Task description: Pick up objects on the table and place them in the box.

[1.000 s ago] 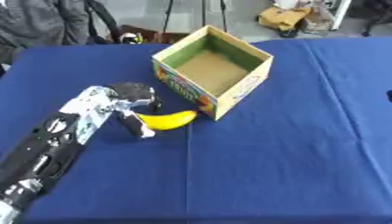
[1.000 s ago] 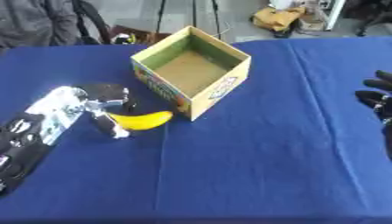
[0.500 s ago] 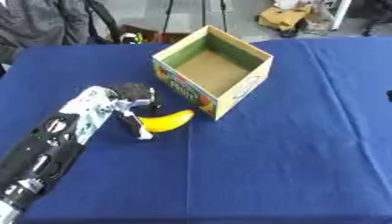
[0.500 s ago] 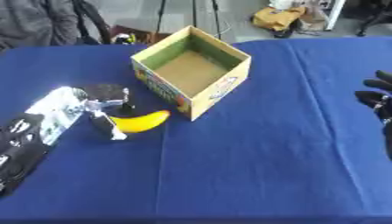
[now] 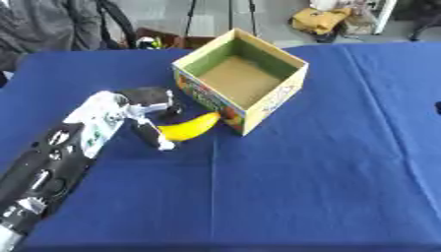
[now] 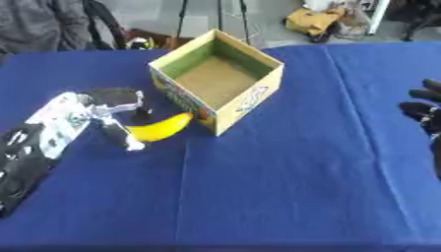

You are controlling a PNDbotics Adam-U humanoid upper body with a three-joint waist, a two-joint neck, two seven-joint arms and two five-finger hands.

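Observation:
A yellow banana (image 5: 191, 127) is held just above the blue tablecloth, just left of the box's near corner. My left hand (image 5: 138, 106) comes in from the lower left and straddles the banana's left end: dark fingers (image 5: 148, 95) curl above it and the thumb (image 5: 155, 136) lies under it, touching. The banana is just being lifted off the cloth. The open cardboard box (image 5: 277, 100) stands upright at centre back, green inside, with colourful print outside and nothing in it. My right hand (image 6: 427, 112) shows at the right edge, fingers relaxed, holding nothing.
The blue cloth (image 5: 301, 187) covers the whole table, with wide bare room in front and to the right. Beyond the far edge are a person in dark clothes (image 5: 43, 29), tripod legs (image 5: 189, 15) and a tan bag (image 5: 323, 19) on the floor.
Almost nothing has moved except the banana, now just off the cloth. My left hand keeps its place at the banana's end, and the right hand is still at the right edge.

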